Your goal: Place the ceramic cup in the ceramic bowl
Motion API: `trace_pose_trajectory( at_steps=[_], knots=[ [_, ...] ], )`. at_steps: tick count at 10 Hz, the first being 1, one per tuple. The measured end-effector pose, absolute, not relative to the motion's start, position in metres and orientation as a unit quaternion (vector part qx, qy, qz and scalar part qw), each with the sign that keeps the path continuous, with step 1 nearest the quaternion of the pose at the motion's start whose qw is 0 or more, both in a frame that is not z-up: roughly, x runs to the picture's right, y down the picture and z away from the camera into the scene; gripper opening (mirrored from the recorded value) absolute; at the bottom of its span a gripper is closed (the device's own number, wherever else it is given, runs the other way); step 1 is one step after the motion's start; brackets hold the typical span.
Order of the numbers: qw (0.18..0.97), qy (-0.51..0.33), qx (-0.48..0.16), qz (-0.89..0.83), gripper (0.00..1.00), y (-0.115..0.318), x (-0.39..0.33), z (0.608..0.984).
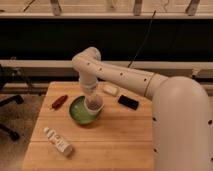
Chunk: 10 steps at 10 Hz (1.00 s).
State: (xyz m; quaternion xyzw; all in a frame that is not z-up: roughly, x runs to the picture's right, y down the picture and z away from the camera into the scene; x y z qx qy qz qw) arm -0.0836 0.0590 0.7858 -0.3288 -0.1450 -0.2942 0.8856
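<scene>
The ceramic cup [94,104] is a small pale cup, upright over the right part of the green ceramic bowl [80,111] on the wooden table [115,140]. My gripper [92,95] comes down from above and is at the cup's top, at the end of the white arm. I cannot tell whether the cup rests in the bowl or hangs just above it.
A red object [59,101] lies left of the bowl. A white bottle with a label [57,141] lies at the front left. A black flat object [128,102] and a white object [110,90] lie to the right. The arm's large white body fills the right side.
</scene>
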Motion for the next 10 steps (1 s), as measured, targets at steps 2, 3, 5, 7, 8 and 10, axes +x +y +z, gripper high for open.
trace_pose_trajectory(
  at_steps=[2,3,5,7,8,10],
  knots=[
    [0.886,-0.145,-0.328,-0.296,0.24,0.0597,-0.0837,0.7891],
    [0.885,-0.144,-0.328,-0.297,0.24,0.0600,-0.0843,0.7899],
    [0.885,-0.144,-0.327,-0.300,0.24,0.0607,-0.0851,0.7926],
    [0.885,-0.144,-0.326,-0.301,0.24,0.0605,-0.0853,0.7940],
    [0.885,-0.144,-0.326,-0.301,0.24,0.0605,-0.0853,0.7951],
    [0.885,-0.143,-0.325,-0.303,0.34,0.0604,-0.0846,0.7972]
  ],
)
